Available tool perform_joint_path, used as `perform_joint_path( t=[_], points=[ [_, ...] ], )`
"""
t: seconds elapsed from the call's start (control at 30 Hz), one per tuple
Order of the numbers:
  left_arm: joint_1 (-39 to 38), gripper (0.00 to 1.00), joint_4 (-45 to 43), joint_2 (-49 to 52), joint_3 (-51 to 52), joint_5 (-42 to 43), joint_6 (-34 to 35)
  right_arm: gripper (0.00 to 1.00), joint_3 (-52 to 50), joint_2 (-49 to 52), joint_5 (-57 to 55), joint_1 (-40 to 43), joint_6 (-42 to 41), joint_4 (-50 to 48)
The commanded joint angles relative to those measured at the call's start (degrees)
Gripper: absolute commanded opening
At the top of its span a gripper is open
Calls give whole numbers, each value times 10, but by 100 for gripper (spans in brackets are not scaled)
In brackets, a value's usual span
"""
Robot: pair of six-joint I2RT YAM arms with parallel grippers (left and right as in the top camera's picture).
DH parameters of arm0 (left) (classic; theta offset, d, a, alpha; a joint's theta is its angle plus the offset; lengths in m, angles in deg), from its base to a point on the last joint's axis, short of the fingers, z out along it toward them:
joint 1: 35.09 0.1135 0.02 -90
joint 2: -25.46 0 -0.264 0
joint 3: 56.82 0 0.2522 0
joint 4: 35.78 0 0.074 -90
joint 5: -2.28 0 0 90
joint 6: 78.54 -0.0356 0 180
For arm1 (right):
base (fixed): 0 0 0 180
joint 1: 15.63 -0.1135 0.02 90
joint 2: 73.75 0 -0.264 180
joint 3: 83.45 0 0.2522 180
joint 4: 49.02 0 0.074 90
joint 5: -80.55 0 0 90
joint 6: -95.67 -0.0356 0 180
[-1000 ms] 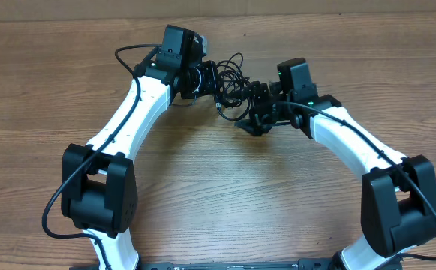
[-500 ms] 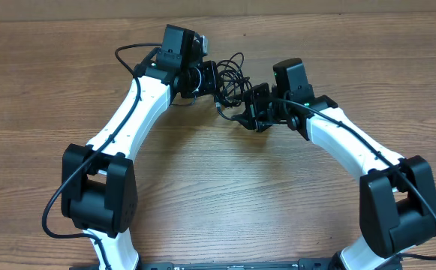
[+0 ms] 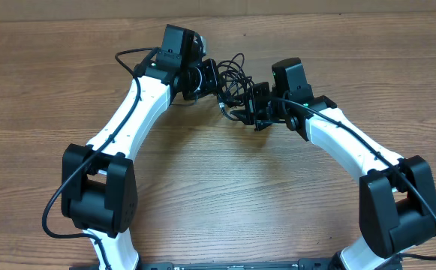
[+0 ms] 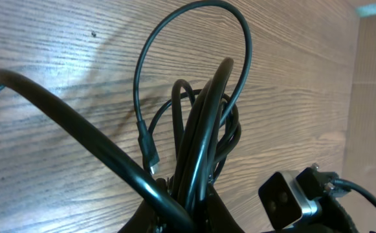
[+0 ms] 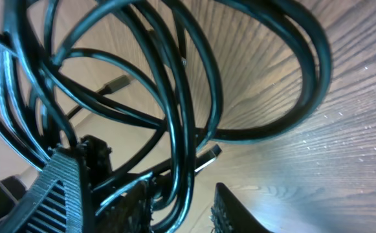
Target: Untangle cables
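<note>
over the last second the right gripper [image 3: 242, 111] has hardly moved above the brown wood-grain worktop [image 3: 218, 202], at the edge of the knotted bundle of thin black flexible cables [image 3: 233, 73]. its jaws have drawn in from wide to narrow. in the right wrist view several loops of the cables [image 5: 175, 97] run between its ribbed black fingers [image 5: 58, 188]. a sliver of worktop shows between the strands and the other finger, so the jaws stand around the strands rather than pinched on them. the left gripper has not moved and is closed tight on the bundle's other side, the cords [image 4: 200, 129] fanning up out of its jaws. the bundle sits between the two grippers at the far middle of the worktop; i cannot tell whether it is lifted clear. a second hold looks close, which would let the arms draw the knot apart. the right gripper seems to take in several strands at once, so a pull may tighten the tangle. the small plug connectors [image 5: 113, 83] [image 4: 150, 155] could catch in a loop. the thick black cable [image 4: 77, 136] fixed to the left arm crosses just beside the thin cords, and the grippers are near each other with little room.
</note>
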Motion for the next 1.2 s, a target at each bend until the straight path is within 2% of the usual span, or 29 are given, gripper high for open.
perform_joint_path(
  t=[0.0, 0.07, 0.3, 0.5, 0.6, 0.7, 0.8, 0.93, 1.07, 1.17],
  points=[
    [-6, 4, -7, -4, -10, 14, 62, 28, 14, -11, -6, -6, -3, -2],
    [-10, 4, -12, -4, -10, 14, 79, 25, 14, -11, -6, -9, -3, -3],
    [-23, 4, -21, -4, -10, 6, 82, 4, 14, -11, -6, -28, 10, 3],
    [-12, 4, -22, -4, -10, -21, 123, 4, 14, -11, -11, -31, 74, 63],
    [-6, 15, -22, -4, -10, -21, 166, 4, 14, -11, -33, -31, 123, 100],
    [-5, 24, -22, -4, -10, -21, 167, 4, 14, -11, -58, -31, 159, 128],
    [-5, 27, -22, -4, -10, -21, 167, 4, 14, -11, -81, -31, 182, 155],
    [-3, 19, -22, -4, -10, -22, 167, 4, 14, -11, -101, -31, 212, 177],
    [-3, 4, -22, -4, -10, -23, 167, 4, 14, -11, -121, -31, 228, 187],
    [-3, 4, -22, -4, -10, -24, 167, 4, 14, -11, -123, -31, 251, 187]
  ],
)
